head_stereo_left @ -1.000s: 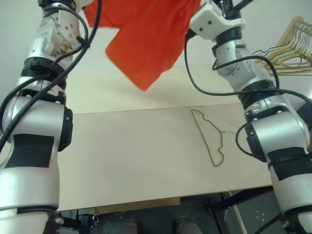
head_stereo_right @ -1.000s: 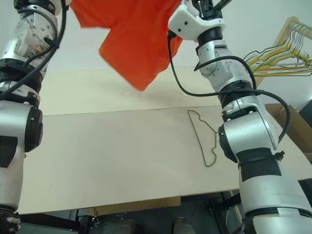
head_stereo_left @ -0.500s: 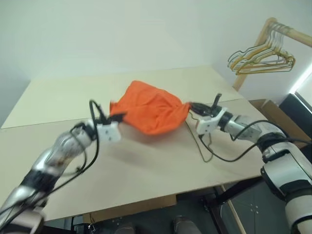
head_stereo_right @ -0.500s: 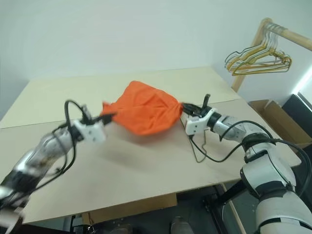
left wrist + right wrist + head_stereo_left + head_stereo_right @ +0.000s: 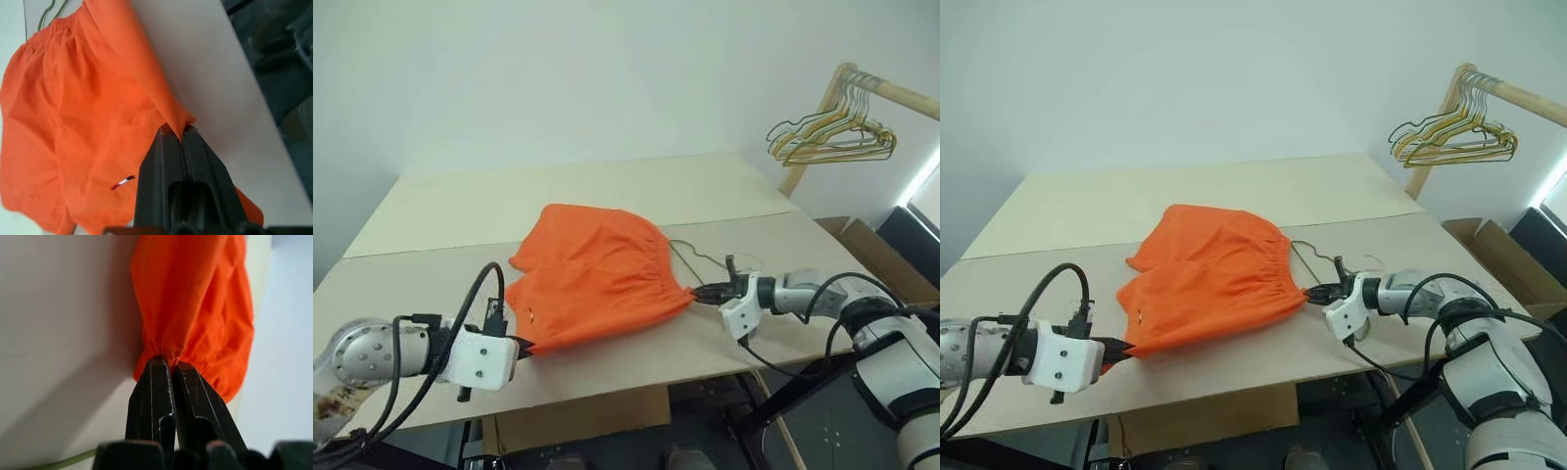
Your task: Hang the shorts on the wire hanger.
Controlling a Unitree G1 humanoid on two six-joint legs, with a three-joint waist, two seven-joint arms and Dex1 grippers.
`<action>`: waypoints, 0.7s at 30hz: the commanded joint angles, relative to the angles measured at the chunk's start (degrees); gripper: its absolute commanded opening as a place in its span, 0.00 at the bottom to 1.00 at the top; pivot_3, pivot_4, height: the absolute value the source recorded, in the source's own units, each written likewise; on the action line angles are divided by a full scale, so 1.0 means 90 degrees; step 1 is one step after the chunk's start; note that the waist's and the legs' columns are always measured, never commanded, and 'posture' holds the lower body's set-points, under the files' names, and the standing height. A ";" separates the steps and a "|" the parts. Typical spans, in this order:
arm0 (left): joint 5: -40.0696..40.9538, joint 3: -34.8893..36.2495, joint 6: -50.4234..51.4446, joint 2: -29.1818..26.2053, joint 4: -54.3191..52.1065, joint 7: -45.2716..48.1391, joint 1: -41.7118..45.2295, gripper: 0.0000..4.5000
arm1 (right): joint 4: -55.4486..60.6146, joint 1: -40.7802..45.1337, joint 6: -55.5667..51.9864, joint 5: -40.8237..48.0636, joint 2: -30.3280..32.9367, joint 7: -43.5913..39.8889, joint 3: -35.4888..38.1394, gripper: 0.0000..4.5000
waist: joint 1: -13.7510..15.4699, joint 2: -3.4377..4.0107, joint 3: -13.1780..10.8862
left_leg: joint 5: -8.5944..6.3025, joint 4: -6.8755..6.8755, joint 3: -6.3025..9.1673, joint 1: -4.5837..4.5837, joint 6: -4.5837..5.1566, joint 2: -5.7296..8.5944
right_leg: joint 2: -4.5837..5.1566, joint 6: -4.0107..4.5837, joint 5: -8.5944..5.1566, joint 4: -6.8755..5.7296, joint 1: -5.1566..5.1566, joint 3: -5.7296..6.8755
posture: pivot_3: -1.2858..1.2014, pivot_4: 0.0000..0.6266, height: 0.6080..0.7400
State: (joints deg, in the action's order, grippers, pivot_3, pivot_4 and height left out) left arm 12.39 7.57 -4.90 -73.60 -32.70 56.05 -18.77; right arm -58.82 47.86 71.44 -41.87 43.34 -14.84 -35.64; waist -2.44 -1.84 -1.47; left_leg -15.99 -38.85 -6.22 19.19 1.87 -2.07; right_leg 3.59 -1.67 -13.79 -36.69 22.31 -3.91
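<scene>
The bright orange shorts (image 5: 592, 284) lie spread on the table, waistband toward the right. My left gripper (image 5: 524, 345) is shut on a corner of the shorts near the table's front edge; the left wrist view shows its fingertips (image 5: 166, 134) pinching a fold of the fabric (image 5: 73, 122). My right gripper (image 5: 697, 292) is shut on the gathered waistband end (image 5: 195, 298). The thin wire hanger (image 5: 690, 257) lies beside the shorts' right edge. Part of the hanger is hidden behind my right gripper.
The pale wooden table (image 5: 607, 186) runs wide behind the shorts. A bunch of gold and green hangers (image 5: 832, 132) hangs on a wooden rail at the back right. A cardboard box (image 5: 1494, 255) stands on the floor to the right of the table.
Both arms have dropped from high overhead to the table, bringing the shorts down with them. The shorts now lie flat beside the hanger, which lay bare before. The camera has tilted slightly up.
</scene>
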 commanded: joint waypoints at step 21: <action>-0.0266 0.1291 -0.0001 0.0509 -0.0582 0.1981 -0.1095 0.42 | 0.3650 -0.2341 -0.1518 0.3163 0.1218 -0.2880 0.0888 0.65 | -0.0005 -0.0004 -0.0002 | -0.0012 0.0002 -0.0007 -0.0004 0.0006 -0.0014 | 0.0007 0.0022 -0.0022 0.0000 -0.0001 -0.0005 | 0.54 0.00 1.00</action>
State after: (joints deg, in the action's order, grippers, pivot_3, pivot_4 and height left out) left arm 8.51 16.40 -3.90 -69.28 -37.20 72.39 -28.54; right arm -29.08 26.78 59.24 -16.48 53.24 -39.52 -30.34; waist -2.49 -1.88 -1.49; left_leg -16.09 -38.83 -6.28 19.13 1.92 -2.21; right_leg 3.65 -1.46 -13.99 -36.69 22.30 -3.95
